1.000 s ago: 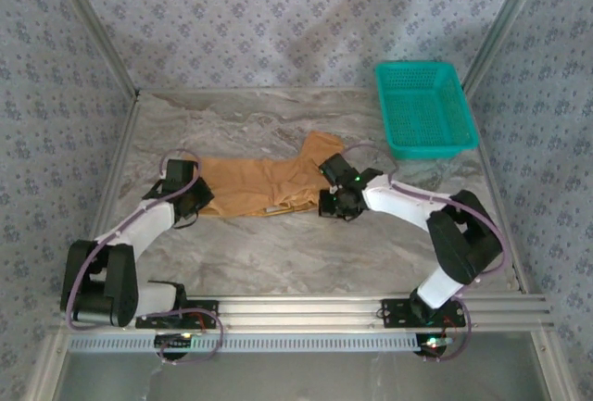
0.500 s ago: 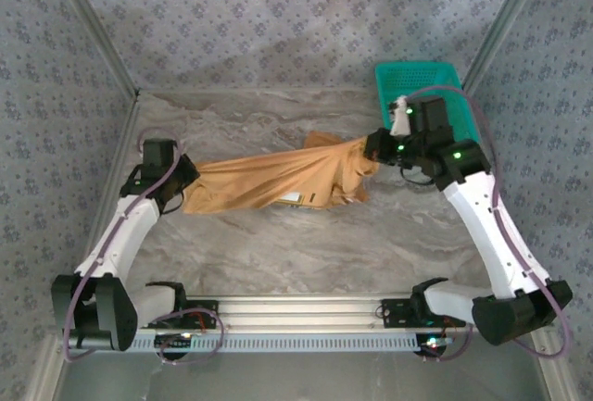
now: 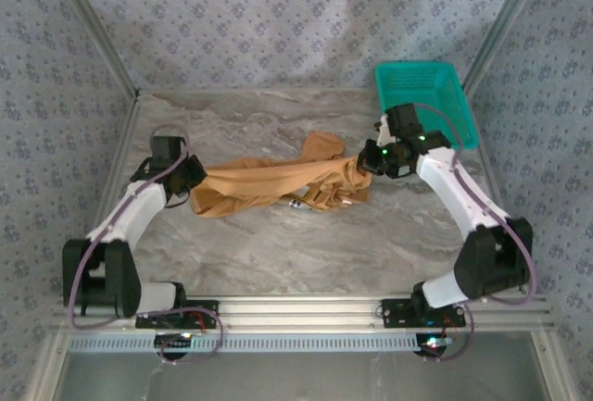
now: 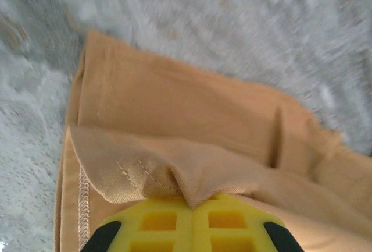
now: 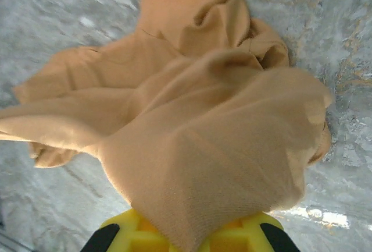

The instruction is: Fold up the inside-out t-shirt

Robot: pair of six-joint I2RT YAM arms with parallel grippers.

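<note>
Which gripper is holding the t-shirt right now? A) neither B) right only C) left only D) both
D: the left gripper is pinched on a hemmed edge of the t-shirt, cloth runs out from the closed right gripper, and the overhead view has the t-shirt strung between the two.

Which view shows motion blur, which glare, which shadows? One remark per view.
Left wrist: the marble table is streaked with motion blur; right wrist: bright glare on the marble at lower right, t-shirt soft up close; top external: sharp, with faint shadows on the back wall.
</note>
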